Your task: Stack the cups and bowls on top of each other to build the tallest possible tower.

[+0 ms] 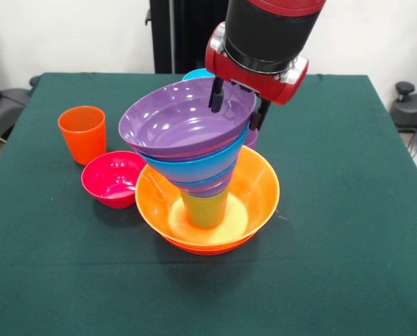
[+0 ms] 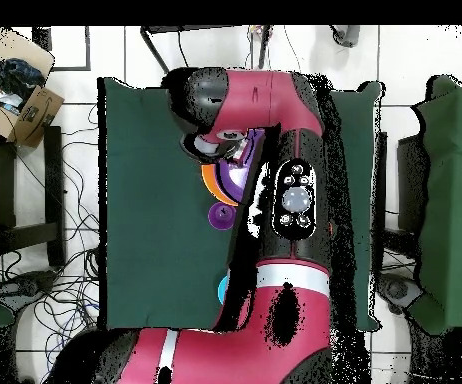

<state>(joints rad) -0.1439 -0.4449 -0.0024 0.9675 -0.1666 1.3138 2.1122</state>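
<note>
A wide bowl (image 1: 261, 189) sits mid-table (image 1: 348, 231), nested in another. A cup (image 1: 205, 208) stands inside it, with several bowls stacked on the cup, the topmost bowl (image 1: 173, 122) tilted. To the stack's left lies a small bowl (image 1: 112, 178), touching the wide one; a second cup (image 1: 82, 133) stands just behind that. The gripper (image 1: 238, 105) hangs over the top bowl's right rim.

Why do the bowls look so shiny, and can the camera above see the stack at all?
Front view: pale highlights gleam on the purple bowl and inside the yellow-orange bowl, with a soft shadow on the green table beneath. Overhead view: the red arm covers most of the stack; only slivers of purple and orange show.
</note>
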